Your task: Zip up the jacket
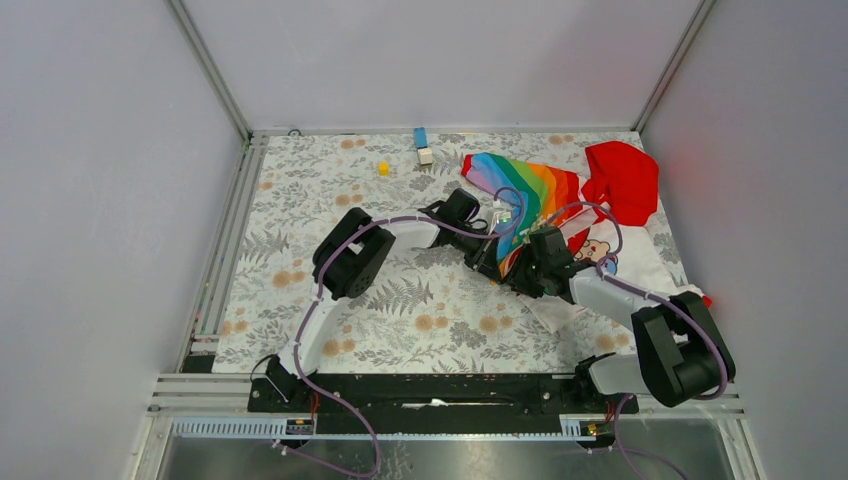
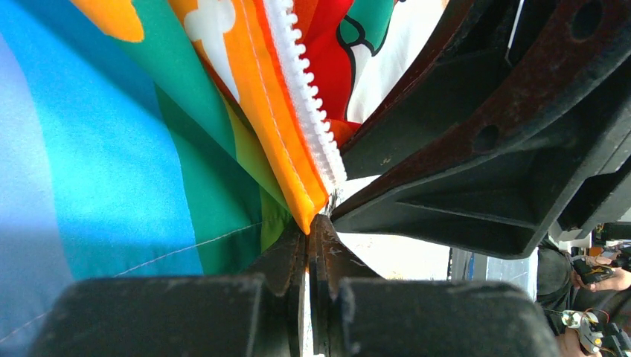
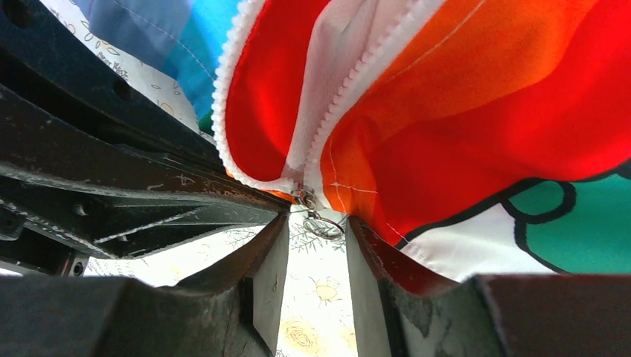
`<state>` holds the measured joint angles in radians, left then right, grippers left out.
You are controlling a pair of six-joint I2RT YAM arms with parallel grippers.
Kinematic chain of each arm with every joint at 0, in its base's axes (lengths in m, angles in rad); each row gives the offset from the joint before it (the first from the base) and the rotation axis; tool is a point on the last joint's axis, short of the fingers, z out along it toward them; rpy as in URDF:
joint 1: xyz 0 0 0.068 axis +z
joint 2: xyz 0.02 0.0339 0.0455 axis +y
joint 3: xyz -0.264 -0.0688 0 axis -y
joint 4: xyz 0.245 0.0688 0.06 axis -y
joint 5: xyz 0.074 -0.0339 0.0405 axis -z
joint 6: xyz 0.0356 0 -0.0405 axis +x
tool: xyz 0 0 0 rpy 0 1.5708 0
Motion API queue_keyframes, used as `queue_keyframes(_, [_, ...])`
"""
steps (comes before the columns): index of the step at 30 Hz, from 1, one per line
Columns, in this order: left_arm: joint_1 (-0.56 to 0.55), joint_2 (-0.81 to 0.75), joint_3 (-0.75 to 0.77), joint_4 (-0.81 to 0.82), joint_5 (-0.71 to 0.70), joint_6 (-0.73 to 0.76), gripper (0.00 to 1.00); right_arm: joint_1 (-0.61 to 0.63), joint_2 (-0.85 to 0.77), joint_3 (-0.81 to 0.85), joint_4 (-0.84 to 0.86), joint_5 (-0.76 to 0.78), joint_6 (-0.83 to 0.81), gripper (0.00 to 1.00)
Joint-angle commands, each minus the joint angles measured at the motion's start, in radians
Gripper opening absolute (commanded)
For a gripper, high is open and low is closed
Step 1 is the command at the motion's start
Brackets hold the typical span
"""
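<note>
Black fingers of the left gripper (image 2: 309, 234) are pressed together on the bottom corner of the small rainbow-striped fabric jacket (image 1: 555, 190), which lies at the far right of the flower-printed table (image 1: 400, 300). Right gripper (image 3: 316, 221) stands narrowly open, with the little metal zipper pull (image 3: 322, 225) between its fingers, not clamped. I judge the zipping hardly begun: two white tooth rows (image 3: 342, 111) meet only at the bottom and part above. One jacket, one pull, two grippers.

Left claw (image 2: 307, 230) pinched, right claw (image 3: 318, 227) parted
</note>
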<state>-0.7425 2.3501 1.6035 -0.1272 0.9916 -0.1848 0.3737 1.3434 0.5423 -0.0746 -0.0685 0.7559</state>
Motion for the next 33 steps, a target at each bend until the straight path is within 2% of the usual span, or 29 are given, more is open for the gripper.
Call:
queue_keyframes(1, [0.002, 0.012, 0.001, 0.005, 0.002, 0.018, 0.0, -0.003, 0.024, 0.018, 0.05, -0.032, -0.007, 0.41])
queue_keyframes(8, [0.001, 0.017, 0.003, 0.005, 0.001, 0.015, 0.0, -0.003, -0.005, -0.017, 0.121, -0.056, -0.009, 0.4])
queue_keyframes(17, [0.001, 0.02, 0.005, 0.006, -0.001, 0.013, 0.0, -0.004, 0.01, -0.031, 0.208, -0.068, 0.002, 0.31])
queue_keyframes(33, [0.0, 0.022, 0.005, 0.005, 0.001, 0.014, 0.0, -0.004, 0.021, -0.036, 0.182, -0.055, 0.014, 0.2])
